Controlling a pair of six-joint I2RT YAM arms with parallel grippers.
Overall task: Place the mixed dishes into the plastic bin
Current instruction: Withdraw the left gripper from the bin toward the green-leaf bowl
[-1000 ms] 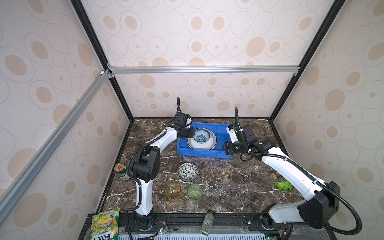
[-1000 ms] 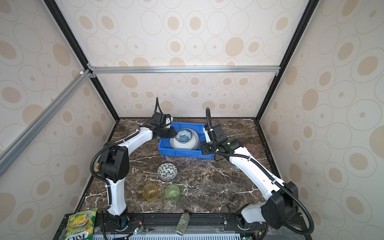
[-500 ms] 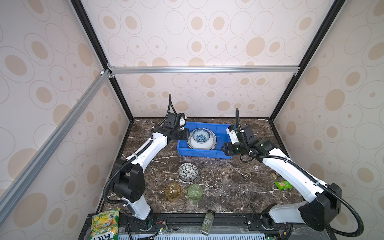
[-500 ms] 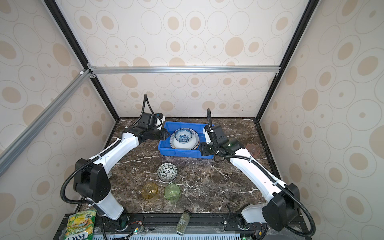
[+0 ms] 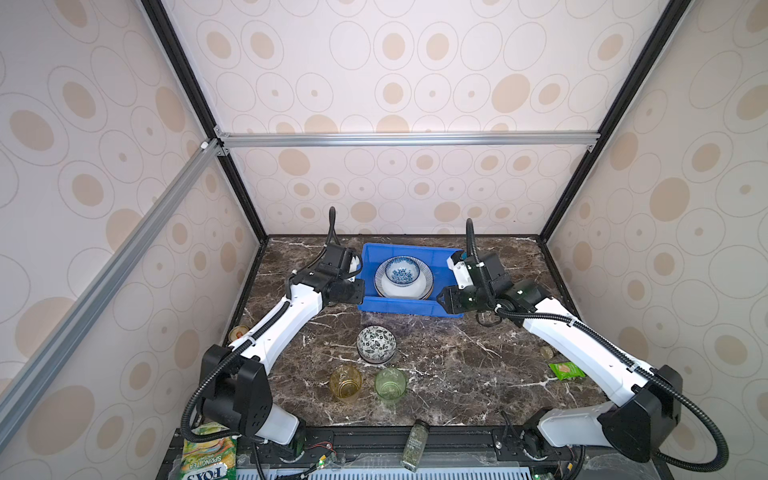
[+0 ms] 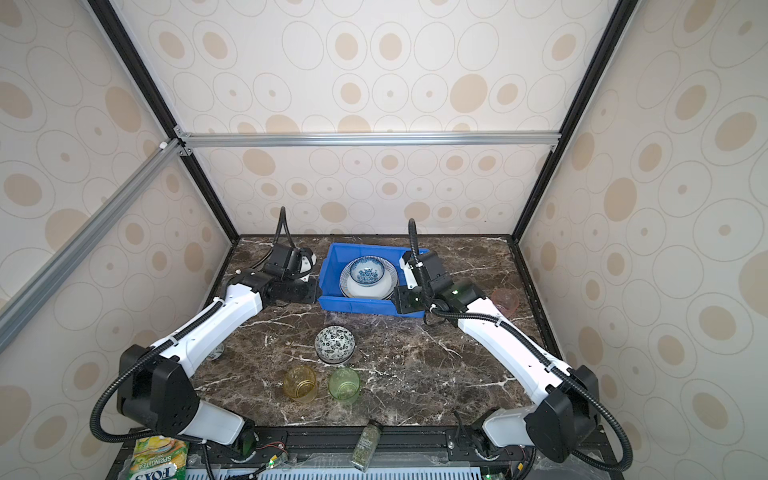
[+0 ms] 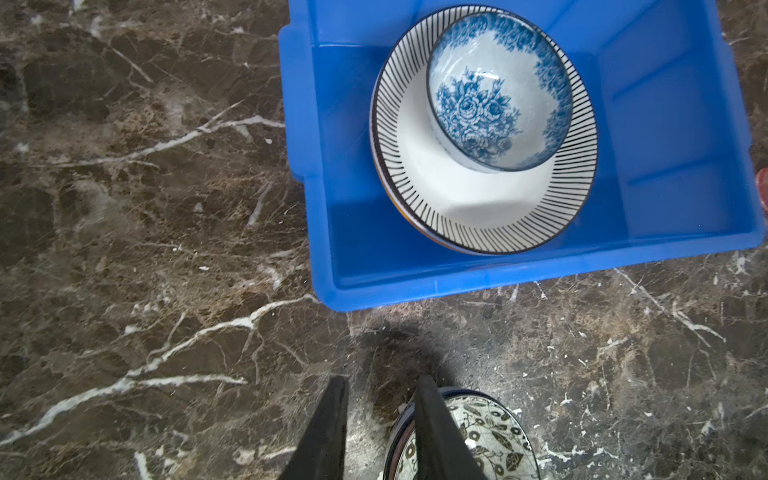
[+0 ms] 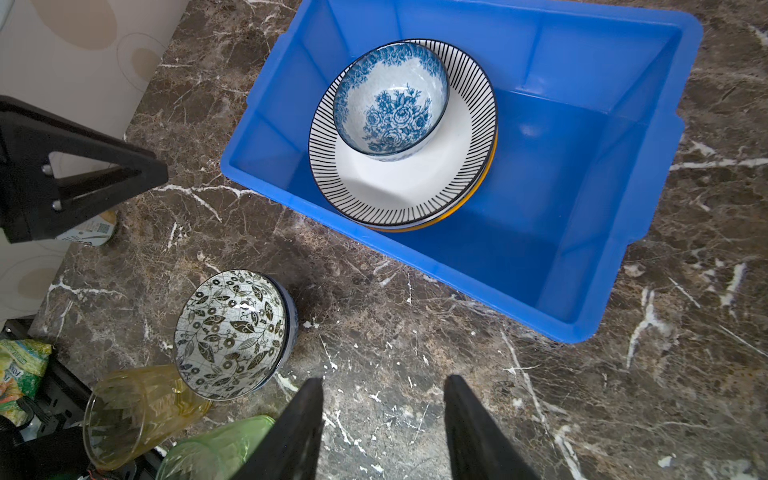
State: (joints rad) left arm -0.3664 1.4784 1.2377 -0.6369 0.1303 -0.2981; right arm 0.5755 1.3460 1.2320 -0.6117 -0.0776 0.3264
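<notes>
The blue plastic bin [image 5: 409, 309] stands at the back of the marble table. It holds a striped-rim plate [image 7: 478, 199] on top of other plates, with a blue floral bowl [image 7: 494, 95] resting in it. A black-white floral bowl [image 5: 376, 344], a yellow tumbler [image 5: 345, 382] and a green tumbler [image 5: 390, 384] stand on the table in front. A pink tumbler [image 6: 505, 300] shows behind my right arm. My left gripper [image 7: 381, 380] hovers open and empty off the bin's left front corner. My right gripper [image 8: 384, 380] is open and empty by the bin's right front corner.
A spice jar [image 5: 414, 444] lies on the front rail. A tin can [image 5: 239, 332] stands by the left wall. A snack bag [image 5: 208, 455] lies at the front left. A green packet [image 5: 566, 370] lies under my right arm. Patterned walls close in three sides.
My left arm has swung toward the front and leftward from the bin's left rim, and its jaws have parted a little. The right arm has hardly moved.
</notes>
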